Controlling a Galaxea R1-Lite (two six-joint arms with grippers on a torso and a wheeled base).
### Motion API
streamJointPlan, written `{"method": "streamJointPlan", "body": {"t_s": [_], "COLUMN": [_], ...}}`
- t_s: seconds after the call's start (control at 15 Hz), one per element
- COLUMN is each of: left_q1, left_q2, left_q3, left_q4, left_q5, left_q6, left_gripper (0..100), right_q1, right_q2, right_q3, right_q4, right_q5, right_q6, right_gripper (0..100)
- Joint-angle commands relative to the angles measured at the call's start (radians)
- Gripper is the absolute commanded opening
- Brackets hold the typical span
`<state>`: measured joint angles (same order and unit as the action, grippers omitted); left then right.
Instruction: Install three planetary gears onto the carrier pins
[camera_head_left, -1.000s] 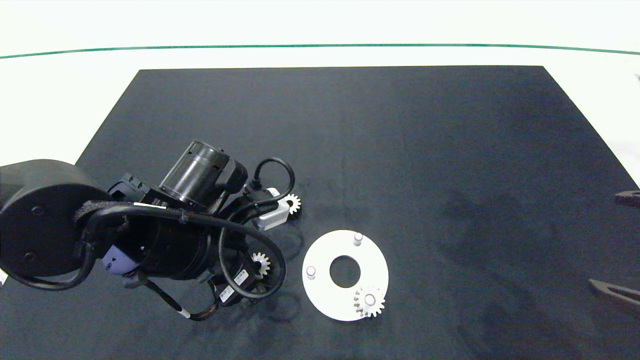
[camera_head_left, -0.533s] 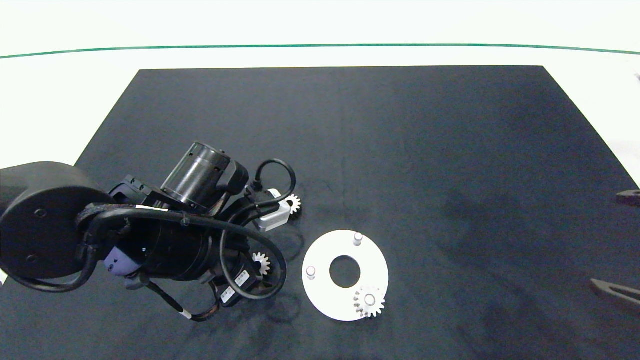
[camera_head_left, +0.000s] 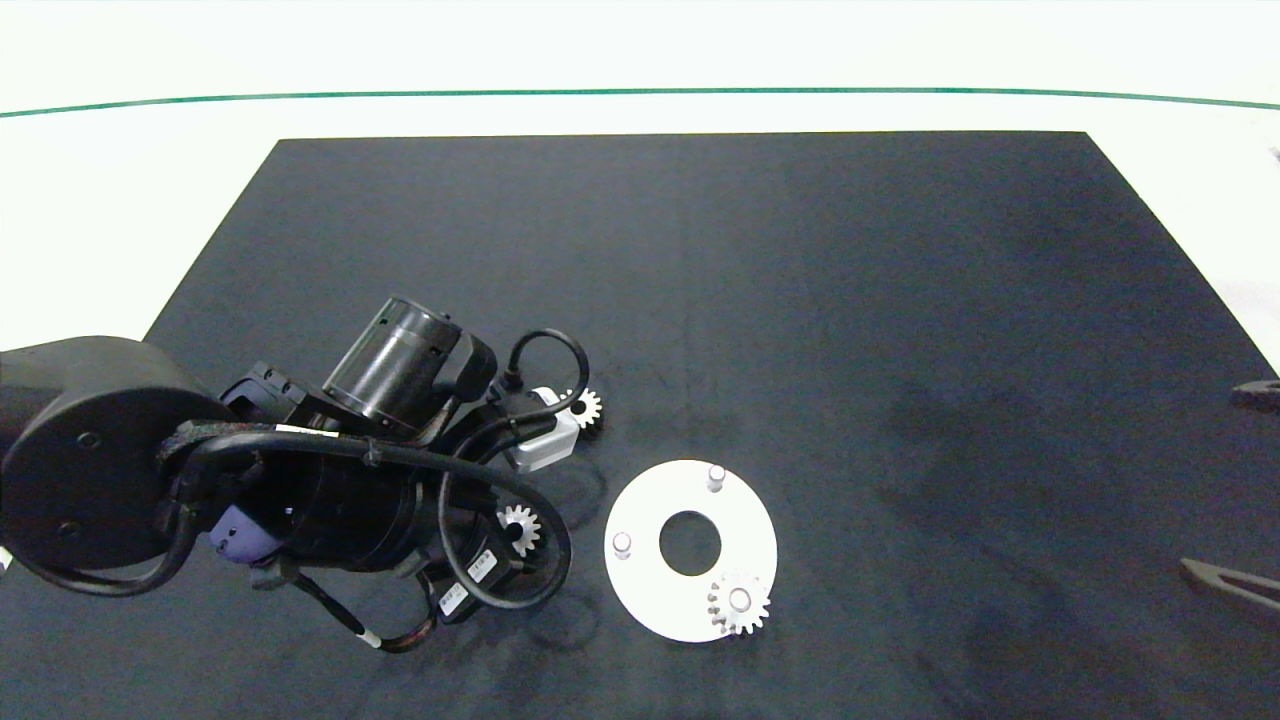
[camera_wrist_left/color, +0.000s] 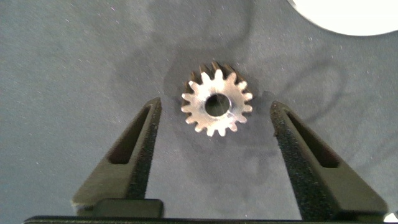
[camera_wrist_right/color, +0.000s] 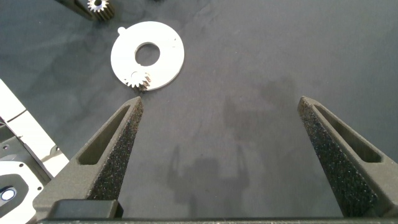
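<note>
The left gripper (camera_wrist_left/color: 214, 140) was held over the mat (camera_head_left: 800, 300), fingers spread apart, nothing clamped. One loose gear (camera_wrist_left/color: 217, 104) was seen lying flat on the mat between the two fingers (camera_wrist_left/color: 134, 155), centred in the gap, touching neither. In the head view that gear (camera_head_left: 519, 527) was placed at 9 o'clock from the disc (camera_head_left: 690, 590), near its rim but apart from it. A second loose gear (camera_head_left: 584, 407) was seen at 11 o'clock from the disc, partly hidden by the left wrist. A third gear (camera_head_left: 739, 601) was seated on the pin at the disc's 5 o'clock. Two pins were left bare: one (camera_head_left: 715, 476) at 12 o'clock, one (camera_head_left: 621, 543) at 9 o'clock. The right gripper (camera_wrist_right/color: 217, 146) was parked well apart at the mat's 3 o'clock edge, fingers wide apart, empty.
</note>
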<state>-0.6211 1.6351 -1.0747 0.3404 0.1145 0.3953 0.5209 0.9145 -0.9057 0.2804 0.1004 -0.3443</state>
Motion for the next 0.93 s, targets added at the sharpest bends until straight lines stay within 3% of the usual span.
{"method": "streamJointPlan", "body": {"t_s": [0.07, 0.93], "left_q1": [-0.003, -0.017], "left_q2": [0.005, 0.009], "left_q3": [0.013, 0.045], "left_q4": [-0.029, -0.049], "left_q5": [0.001, 0.030], "left_q6": [0.000, -0.006], "left_gripper": [62, 35], "right_q1": [0.001, 0.002], "right_q2": [0.000, -0.008], "right_q3": [0.001, 0.002], "right_q4": [0.002, 0.003], "right_q5": [0.001, 0.001], "right_q6": [-0.002, -0.004], "right_gripper": [100, 100]}}
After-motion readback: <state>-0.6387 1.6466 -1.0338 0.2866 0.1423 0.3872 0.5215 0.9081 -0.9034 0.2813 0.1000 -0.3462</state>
